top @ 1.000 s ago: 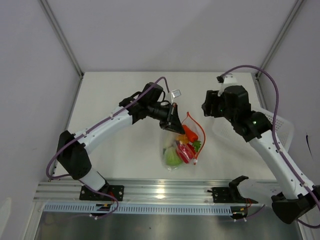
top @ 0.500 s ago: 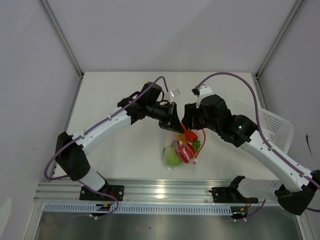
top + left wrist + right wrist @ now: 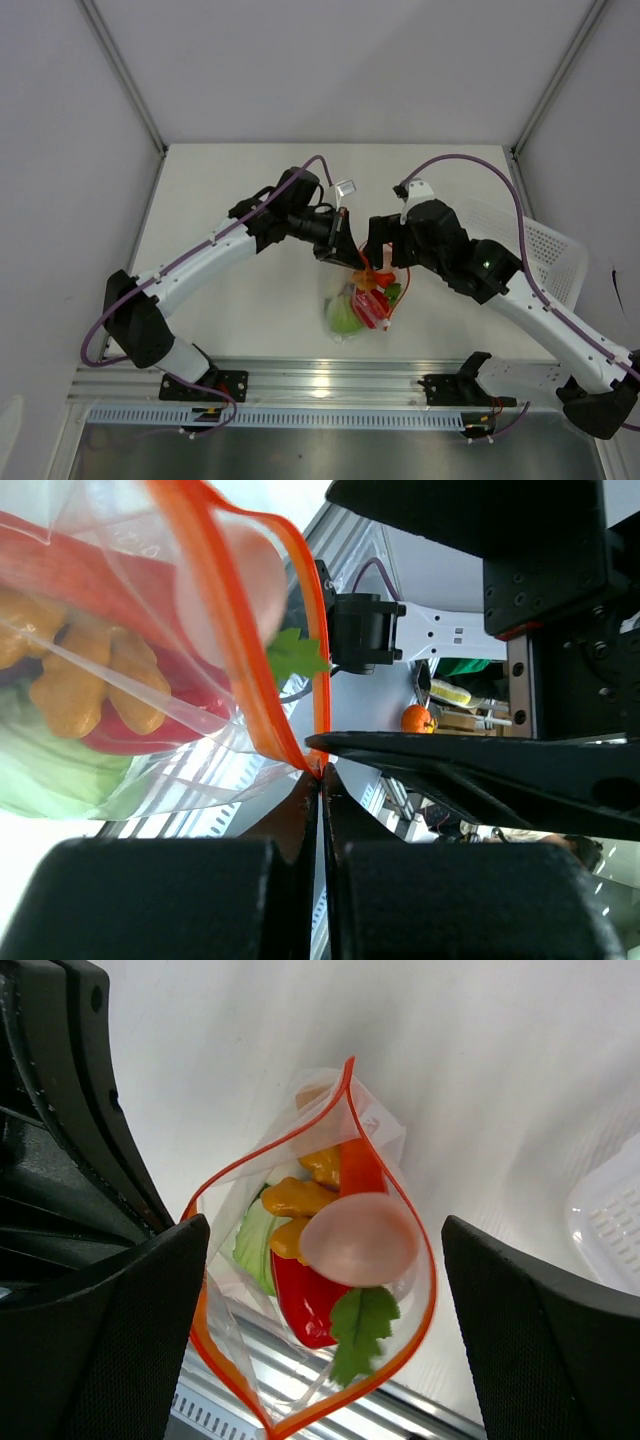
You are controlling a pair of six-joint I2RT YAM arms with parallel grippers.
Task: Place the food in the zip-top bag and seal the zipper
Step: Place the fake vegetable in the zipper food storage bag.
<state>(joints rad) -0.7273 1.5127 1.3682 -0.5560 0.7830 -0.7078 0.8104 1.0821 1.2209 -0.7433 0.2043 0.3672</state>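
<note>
The zip-top bag [image 3: 358, 298] hangs with its mouth open, and my left gripper [image 3: 344, 248] is shut on one end of the orange zipper [image 3: 235, 660]; its jaws meet at the strip's corner [image 3: 320, 773]. A pink piece, just let go, is dropping through the mouth; inside lies the other food: a red pepper [image 3: 305, 1295], an orange-yellow lumpy piece [image 3: 295, 1198] and a green fruit [image 3: 255, 1250]. My right gripper [image 3: 325, 1232] is open wide right above the bag's mouth, a finger [image 3: 130, 1330] on either side and nothing between the jaws. In the top view it [image 3: 383, 252] is next to the left gripper.
A white perforated basket [image 3: 545, 255] lies at the table's right edge, behind my right arm; its corner shows in the right wrist view [image 3: 610, 1220]. The aluminium rail [image 3: 330, 380] with the arm bases runs just in front of the bag.
My right arm has swung in from the right to above the bag's mouth, and its jaws have opened wider. The left gripper has kept its hold on the zipper, shifting slightly.
</note>
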